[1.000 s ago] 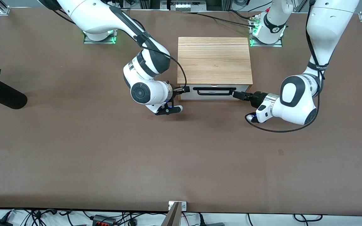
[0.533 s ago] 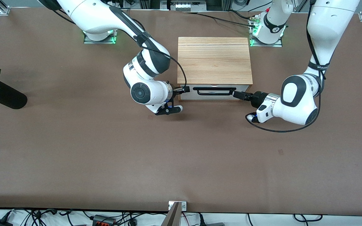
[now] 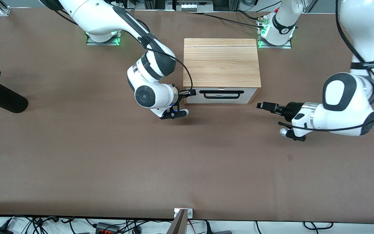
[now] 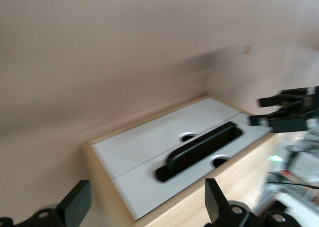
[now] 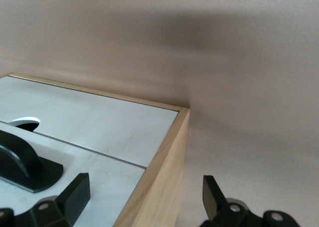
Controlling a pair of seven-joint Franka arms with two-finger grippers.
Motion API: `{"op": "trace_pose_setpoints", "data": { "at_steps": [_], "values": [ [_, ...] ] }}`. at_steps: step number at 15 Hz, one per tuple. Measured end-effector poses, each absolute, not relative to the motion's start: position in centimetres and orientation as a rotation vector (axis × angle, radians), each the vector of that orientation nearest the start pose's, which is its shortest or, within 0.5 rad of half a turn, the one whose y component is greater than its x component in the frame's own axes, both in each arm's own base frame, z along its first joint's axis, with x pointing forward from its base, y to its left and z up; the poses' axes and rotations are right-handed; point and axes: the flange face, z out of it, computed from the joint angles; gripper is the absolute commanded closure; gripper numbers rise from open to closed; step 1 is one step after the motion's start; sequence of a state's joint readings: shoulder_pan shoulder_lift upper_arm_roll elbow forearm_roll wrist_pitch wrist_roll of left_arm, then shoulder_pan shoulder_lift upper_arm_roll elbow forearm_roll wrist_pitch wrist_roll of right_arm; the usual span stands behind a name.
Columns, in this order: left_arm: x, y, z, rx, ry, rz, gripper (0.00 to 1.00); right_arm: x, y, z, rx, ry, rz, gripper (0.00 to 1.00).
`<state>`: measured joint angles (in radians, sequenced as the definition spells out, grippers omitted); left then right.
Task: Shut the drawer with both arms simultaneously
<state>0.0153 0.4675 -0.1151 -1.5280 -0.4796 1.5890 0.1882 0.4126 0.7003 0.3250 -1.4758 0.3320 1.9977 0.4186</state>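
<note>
The light wood-grain box [image 3: 221, 60] stands mid-table between the arm bases. The drawer [image 3: 221, 97] shows a white front panel, flush with the box, and a black bar handle [image 3: 223, 94]. My right gripper [image 3: 192, 93] is open, right at the front's corner toward the right arm's end. In the right wrist view its fingers straddle the box's wooden corner edge [image 5: 164, 177] beside the white panel [image 5: 99, 122]. My left gripper [image 3: 265, 106] is open and empty over bare table, clear of the box toward the left arm's end. The left wrist view shows the panel [image 4: 144, 152] and handle [image 4: 199, 150].
A black vase with a red flower [image 3: 2, 97] lies near the table edge at the right arm's end. The arm bases with green lights [image 3: 102, 37] stand at either side of the box's back. Brown table [image 3: 187, 156] stretches toward the front camera.
My left gripper has drawn back from the drawer front toward the left arm's end of the table. The right arm and the drawer have not moved.
</note>
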Motion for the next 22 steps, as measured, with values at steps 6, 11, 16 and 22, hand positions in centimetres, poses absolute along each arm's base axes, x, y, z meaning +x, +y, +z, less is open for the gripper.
{"op": "trace_pose_setpoints", "data": {
  "at_steps": [6, 11, 16, 22],
  "values": [
    [64.7, -6.8, 36.5, 2.963, -0.451, -0.588, 0.00, 56.9, 43.6, 30.7, -2.730, -0.082, 0.483, 0.00],
    [67.5, -5.2, 37.8, 3.041, -0.429, -0.480, 0.00, 61.8, 39.4, 34.7, -2.747, 0.000, 0.364, 0.00],
    [67.7, -5.0, 43.4, 3.068, -0.277, -0.521, 0.00, 65.6, 33.7, 40.4, -2.802, 0.066, 0.322, 0.00],
    [66.6, -3.7, 53.1, 3.139, 0.060, -0.294, 0.00, 69.3, 21.5, 45.2, -2.883, 0.286, 0.300, 0.00]
  ]
}}
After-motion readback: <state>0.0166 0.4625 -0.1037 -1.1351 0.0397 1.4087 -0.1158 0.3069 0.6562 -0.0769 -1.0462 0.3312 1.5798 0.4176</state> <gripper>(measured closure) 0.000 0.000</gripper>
